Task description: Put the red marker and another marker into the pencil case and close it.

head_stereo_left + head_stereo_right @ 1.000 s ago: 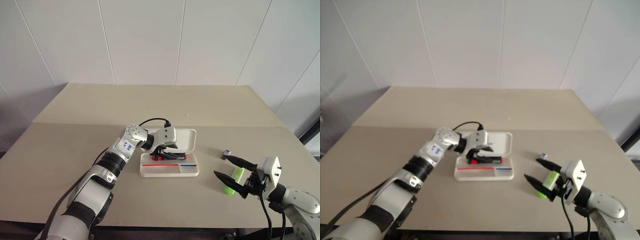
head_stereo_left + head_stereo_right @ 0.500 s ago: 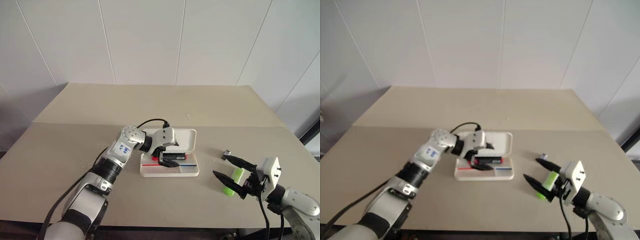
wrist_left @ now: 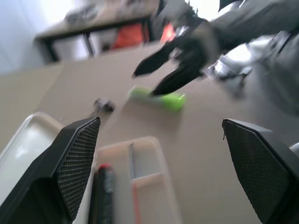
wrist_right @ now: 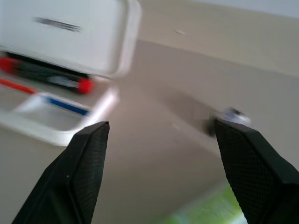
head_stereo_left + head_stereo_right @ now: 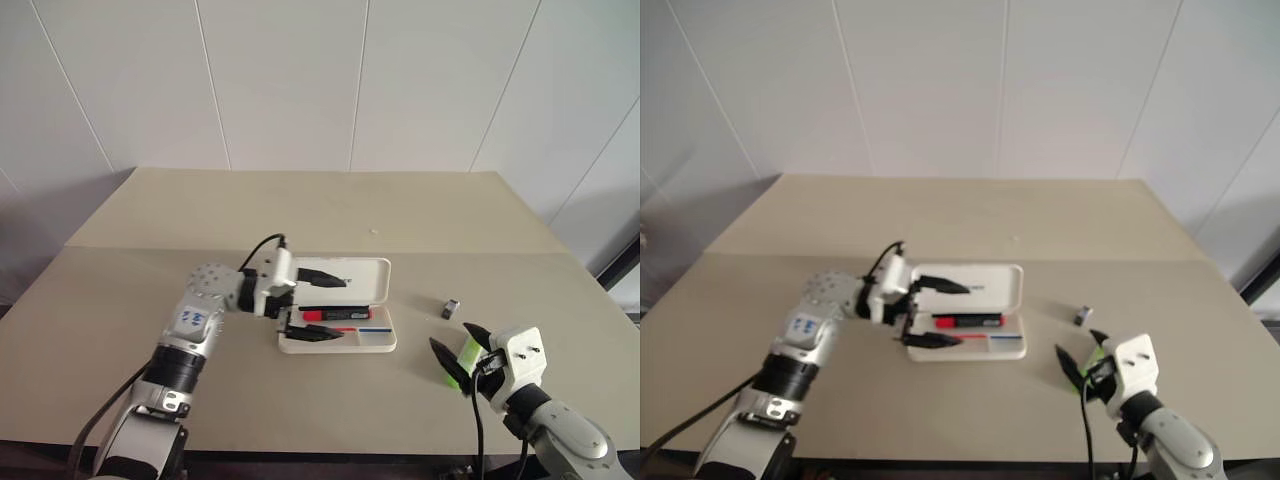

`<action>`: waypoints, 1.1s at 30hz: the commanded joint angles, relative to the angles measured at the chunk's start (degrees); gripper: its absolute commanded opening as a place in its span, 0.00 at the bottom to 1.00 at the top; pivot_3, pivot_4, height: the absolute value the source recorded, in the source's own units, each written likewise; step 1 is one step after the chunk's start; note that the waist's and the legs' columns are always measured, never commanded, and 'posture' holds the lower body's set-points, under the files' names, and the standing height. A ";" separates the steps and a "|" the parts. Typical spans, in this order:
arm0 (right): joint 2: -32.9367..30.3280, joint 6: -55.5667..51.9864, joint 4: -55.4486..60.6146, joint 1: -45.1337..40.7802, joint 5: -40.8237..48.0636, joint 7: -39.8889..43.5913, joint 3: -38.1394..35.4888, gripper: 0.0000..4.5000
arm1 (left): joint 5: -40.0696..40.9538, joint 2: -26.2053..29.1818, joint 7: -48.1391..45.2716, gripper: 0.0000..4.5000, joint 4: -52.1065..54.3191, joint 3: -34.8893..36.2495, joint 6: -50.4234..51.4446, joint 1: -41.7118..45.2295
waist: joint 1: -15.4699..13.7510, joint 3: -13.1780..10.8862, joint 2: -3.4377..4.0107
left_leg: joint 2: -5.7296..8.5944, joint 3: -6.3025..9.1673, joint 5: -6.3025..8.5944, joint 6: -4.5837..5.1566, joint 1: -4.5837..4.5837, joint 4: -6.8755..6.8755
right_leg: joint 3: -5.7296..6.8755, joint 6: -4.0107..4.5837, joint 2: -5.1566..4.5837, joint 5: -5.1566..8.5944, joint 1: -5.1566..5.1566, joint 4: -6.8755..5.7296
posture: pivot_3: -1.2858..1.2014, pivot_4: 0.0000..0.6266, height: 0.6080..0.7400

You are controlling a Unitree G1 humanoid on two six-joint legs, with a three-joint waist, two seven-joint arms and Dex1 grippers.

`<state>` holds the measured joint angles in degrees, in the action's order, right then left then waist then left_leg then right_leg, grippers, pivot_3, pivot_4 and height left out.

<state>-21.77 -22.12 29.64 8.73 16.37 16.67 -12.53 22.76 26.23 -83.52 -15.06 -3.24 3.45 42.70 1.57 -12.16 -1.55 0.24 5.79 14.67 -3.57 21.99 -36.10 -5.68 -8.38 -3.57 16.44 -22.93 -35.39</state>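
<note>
Hovering beside the pencil case [image 5: 338, 316] near the middle of the desk [image 5: 300, 215], the left gripper [image 5: 314, 303] has its fingers spread and empty, so a sideways brush could shove the open case or knock its raised lid. The red marker [image 5: 336, 314] lies inside the tray. Toward the desk's right front corner, the right gripper [image 5: 456, 360] stands apart around the lime-green marker [image 5: 464, 356]; closing off-centre could roll it toward the edge or squeeze it out.

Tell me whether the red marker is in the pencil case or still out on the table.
In. The red marker lies flat inside the open pencil case, along the tray's back edge below the raised lid. The left tool stands open beside it, holding nothing.
</note>
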 commanded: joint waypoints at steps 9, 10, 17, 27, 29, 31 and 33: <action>4.72 -7.85 0.63 -2.98 -3.54 -10.79 -1.93 1.00 | 12.74 10.14 -8.97 0.99 -3.20 3.17 -2.02 -1.90 | 0.10 0.01 0.01 | -0.01 0.00 0.00 0.00 -0.05 0.07 | 0.01 0.03 -0.01 0.02 0.00 -0.01 | 0.52 0.24 1.00; 5.38 -8.77 0.38 -3.42 -3.34 -11.47 -2.08 1.00 | 13.20 10.99 -8.97 0.99 -3.25 3.00 -2.28 -2.32 | 0.15 0.01 0.01 | -0.02 0.00 0.00 0.00 -0.05 0.09 | 0.00 0.04 0.00 0.02 -0.01 -0.01 | 0.52 0.24 1.00; 8.87 -13.55 0.46 -6.16 -1.53 -13.30 -3.00 1.00 | 16.50 14.78 -8.97 0.99 -2.15 2.78 -2.33 -4.55 | 0.15 0.01 0.01 | -0.04 -0.01 0.00 0.00 -0.01 0.12 | 0.01 0.07 0.00 0.04 -0.14 -0.09 | 0.52 0.24 1.00; 10.66 -22.34 0.16 -8.15 -2.58 -18.23 -3.23 1.00 | 16.50 14.42 -8.97 0.99 -0.46 3.82 -1.91 -5.70 | 0.12 0.01 0.01 | -0.04 -0.02 0.00 0.00 0.03 0.16 | 0.01 0.13 0.00 0.07 -0.25 -0.12 | 0.52 0.24 1.00; 11.13 -24.10 0.19 -8.43 -3.11 -19.87 -3.51 1.00 | 16.52 14.55 -8.97 0.99 -0.25 4.06 -1.79 -5.83 | 0.12 0.01 0.01 | -0.05 -0.01 0.00 0.00 0.04 0.17 | 0.01 0.14 0.01 0.08 -0.28 -0.13 | 0.52 0.24 1.00; 11.73 -25.58 0.13 -8.75 -3.47 -21.27 -3.57 1.00 | 16.57 14.63 -8.96 0.99 0.19 4.44 -1.47 -6.03 | 0.03 0.02 0.00 | -0.05 -0.02 0.00 0.00 0.09 0.16 | 0.01 0.14 0.01 0.08 -0.33 -0.13 | 0.52 0.24 1.00; 11.89 -26.31 -0.21 -9.02 -3.82 -21.92 -3.30 1.00 | 16.54 14.59 -8.93 0.99 0.64 4.75 -1.16 -6.25 | -0.02 0.03 -0.01 | -0.04 -0.01 0.00 0.00 0.11 0.16 | 0.02 0.14 -0.01 0.08 -0.34 -0.12 | 0.52 0.24 1.00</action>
<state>-9.95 -46.70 29.22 -1.29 14.02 -3.54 -14.34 38.04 40.20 -86.08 -16.25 0.05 2.06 36.82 1.55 -12.13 -1.56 0.20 5.77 14.66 -3.56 22.11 -35.94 -5.66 -8.24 -3.58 16.52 -23.26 -35.51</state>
